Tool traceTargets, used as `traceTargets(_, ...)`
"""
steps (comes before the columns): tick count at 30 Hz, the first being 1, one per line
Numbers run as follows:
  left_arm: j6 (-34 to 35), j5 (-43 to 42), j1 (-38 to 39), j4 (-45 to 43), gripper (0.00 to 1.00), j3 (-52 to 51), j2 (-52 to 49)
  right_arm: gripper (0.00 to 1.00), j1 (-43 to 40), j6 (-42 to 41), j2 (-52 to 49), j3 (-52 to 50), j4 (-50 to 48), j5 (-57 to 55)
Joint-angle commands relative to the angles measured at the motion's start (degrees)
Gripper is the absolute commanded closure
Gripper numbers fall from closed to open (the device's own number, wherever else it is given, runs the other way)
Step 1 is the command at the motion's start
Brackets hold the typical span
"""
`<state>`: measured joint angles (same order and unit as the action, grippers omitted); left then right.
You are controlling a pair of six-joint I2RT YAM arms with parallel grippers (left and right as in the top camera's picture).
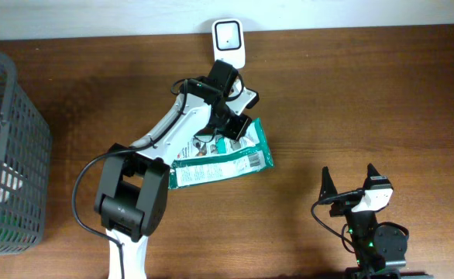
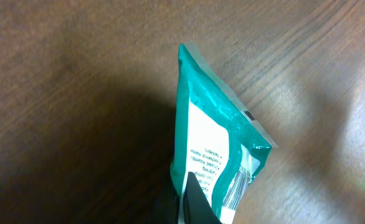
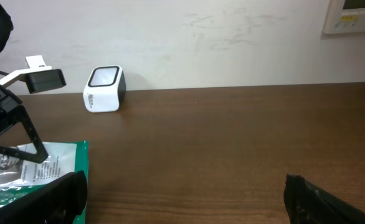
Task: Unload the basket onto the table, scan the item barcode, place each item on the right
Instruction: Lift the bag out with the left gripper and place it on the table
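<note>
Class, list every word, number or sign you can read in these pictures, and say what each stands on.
No text can be quoted.
On the green pouch: print on its white panel, too small to read.
On the white scanner: mark on its side, blurred.
On the wall panel: nothing legible.

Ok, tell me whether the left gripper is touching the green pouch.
Touching. Left wrist view shows the left gripper shut on the green pouch, finger pressed against its label.
</note>
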<state>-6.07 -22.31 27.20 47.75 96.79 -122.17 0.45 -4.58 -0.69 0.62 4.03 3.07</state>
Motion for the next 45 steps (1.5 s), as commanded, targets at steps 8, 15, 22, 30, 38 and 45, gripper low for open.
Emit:
traceTargets(8,0.90,-2.29,4.22,-5.14,1.00,-0.44,-1.18,0.02,-0.09,-0.31,0.44,-0.31,0.24,0.13)
traceTargets(15,0.90,-1.90,5.99,-7.74,1.00,-0.44,-1.92,0.02,-0.09,-0.33,0.44,-0.31,0.24,0.13)
traceTargets(22,0.85,-1.92,5.16,-10.80,0.22,-0.26,-1.90,0.02,-0.09,-0.31,0.44,-0.31,0.24,0.13)
traceTargets(30,0.87,-2.56,-0.20,-4.55,0.01,9.81,0.07,0.02,-0.09,-0.31,0.44,-0.31,0.24,0.13)
traceTargets(38,-1.31,-2.36,-9.68,5.49,0.01,24.63,5.84,0.02,-0.09,-0.33,0.44,-0.31,0.24,0.13)
traceTargets(45,-1.27,-2.34,-20.06,11.15,0.01,35.36,11.41,0.02,-0.09,-0.31,0.44,-0.31,0.24,0.15)
